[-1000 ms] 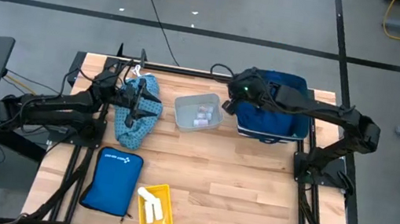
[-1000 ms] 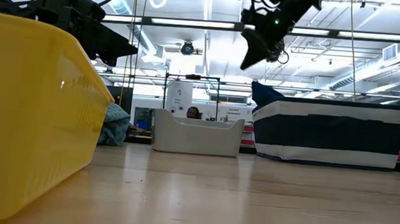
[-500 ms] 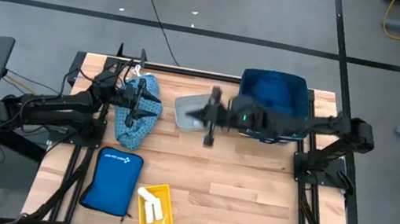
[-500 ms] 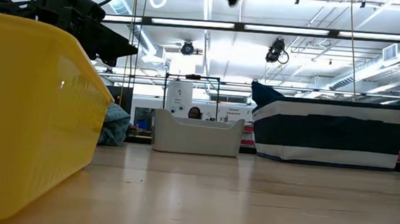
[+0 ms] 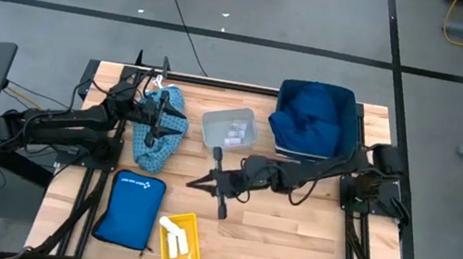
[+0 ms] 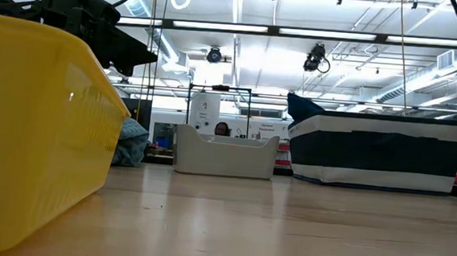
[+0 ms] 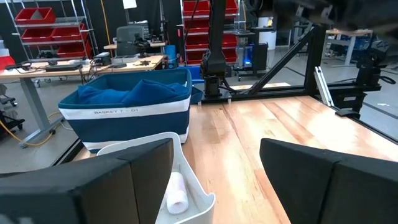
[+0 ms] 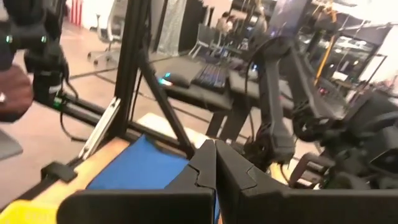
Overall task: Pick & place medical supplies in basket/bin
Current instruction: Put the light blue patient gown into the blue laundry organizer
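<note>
- The right gripper (image 5: 205, 181) is seen high over the bare middle of the wooden table (image 5: 289, 239), its fingers (image 8: 214, 165) pressed together with nothing between them.
- The left gripper (image 5: 158, 117) is held above the light blue patterned cloth (image 5: 159, 142) at the table's left rear; its fingers (image 7: 124, 186) are spread apart and nothing is held.
- The navy cloth (image 5: 307, 115) is found bunched inside the navy basket (image 5: 343, 151) at the right rear.
- Small vials (image 5: 234, 133) are noted in the clear bin (image 5: 213, 131) between cloth and basket.
- White rolls (image 5: 172, 234) are seen lying in the yellow tray (image 5: 190, 224) at the front, just beside the blue pouch (image 5: 130, 206).
</note>
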Robot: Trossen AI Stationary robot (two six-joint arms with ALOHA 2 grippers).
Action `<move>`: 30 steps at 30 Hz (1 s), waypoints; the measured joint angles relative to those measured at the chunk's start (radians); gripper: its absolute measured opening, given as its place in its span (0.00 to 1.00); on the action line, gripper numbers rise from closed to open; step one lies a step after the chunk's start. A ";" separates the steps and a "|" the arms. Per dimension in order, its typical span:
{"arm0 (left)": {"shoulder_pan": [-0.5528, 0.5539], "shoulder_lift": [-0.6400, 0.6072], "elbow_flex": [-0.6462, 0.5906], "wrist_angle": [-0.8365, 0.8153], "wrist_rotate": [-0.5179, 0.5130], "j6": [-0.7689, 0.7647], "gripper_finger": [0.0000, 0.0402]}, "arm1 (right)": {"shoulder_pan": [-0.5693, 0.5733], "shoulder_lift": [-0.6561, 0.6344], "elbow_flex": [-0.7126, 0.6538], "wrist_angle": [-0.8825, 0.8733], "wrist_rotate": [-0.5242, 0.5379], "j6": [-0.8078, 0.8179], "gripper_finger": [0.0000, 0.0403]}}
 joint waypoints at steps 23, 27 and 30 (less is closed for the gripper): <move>0.000 0.065 0.000 0.023 0.006 0.003 0.61 | -0.001 -0.285 -0.939 0.780 0.280 0.225 0.00; 0.000 0.071 0.000 0.023 0.002 -0.012 0.61 | 0.000 -0.362 -1.066 0.778 0.326 0.285 0.00; 0.000 0.071 0.000 0.026 -0.028 -0.067 0.61 | 0.000 -0.407 -1.141 0.779 0.344 0.328 0.00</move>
